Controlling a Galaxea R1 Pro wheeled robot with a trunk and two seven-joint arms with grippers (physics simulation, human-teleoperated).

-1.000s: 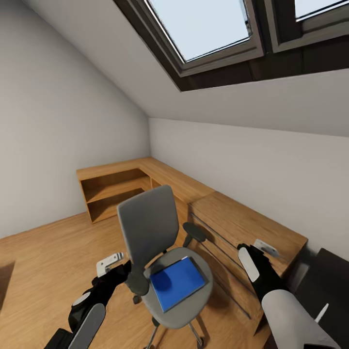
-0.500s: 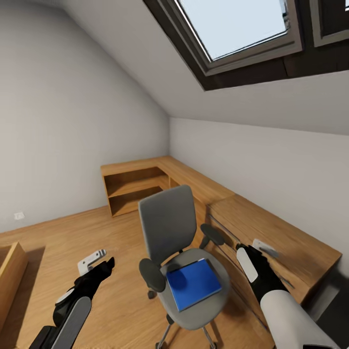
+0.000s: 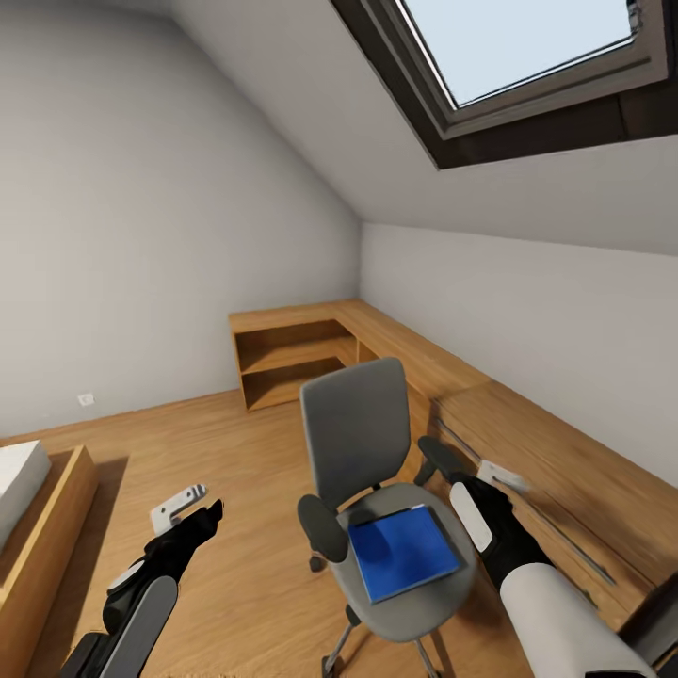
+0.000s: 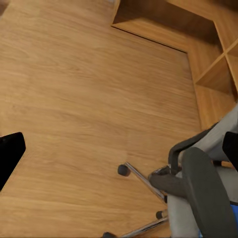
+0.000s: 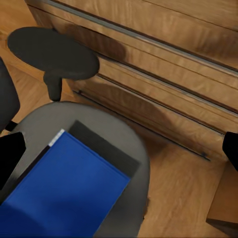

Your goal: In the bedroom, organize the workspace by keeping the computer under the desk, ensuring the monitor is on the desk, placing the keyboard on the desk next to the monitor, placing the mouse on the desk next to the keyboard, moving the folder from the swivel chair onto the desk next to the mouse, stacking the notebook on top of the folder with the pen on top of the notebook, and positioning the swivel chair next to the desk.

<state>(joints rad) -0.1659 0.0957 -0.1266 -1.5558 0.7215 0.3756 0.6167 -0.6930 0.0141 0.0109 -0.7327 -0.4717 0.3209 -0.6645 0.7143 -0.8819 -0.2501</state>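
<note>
Lying flat on the grey seat of the swivel chair (image 3: 377, 490), the blue folder (image 3: 403, 553) waits to be lifted, a dark shadow along its far edge. The right claw (image 3: 496, 475) hovers just beside the chair's armrest, its fingers spread wide and gripping nothing; the left claw (image 3: 181, 506) hangs over the bare wooden floor (image 3: 217, 452), equally parted and empty. A light-wood corner bench (image 3: 311, 348) with open shelves and a drawer unit (image 5: 163, 59) stand behind the chair under a skylight (image 3: 527, 47). The step in hand appears to be fetching the folder; next, the right claw would need to drop toward the folder's edge and close. No brand or writing is legible.
</note>
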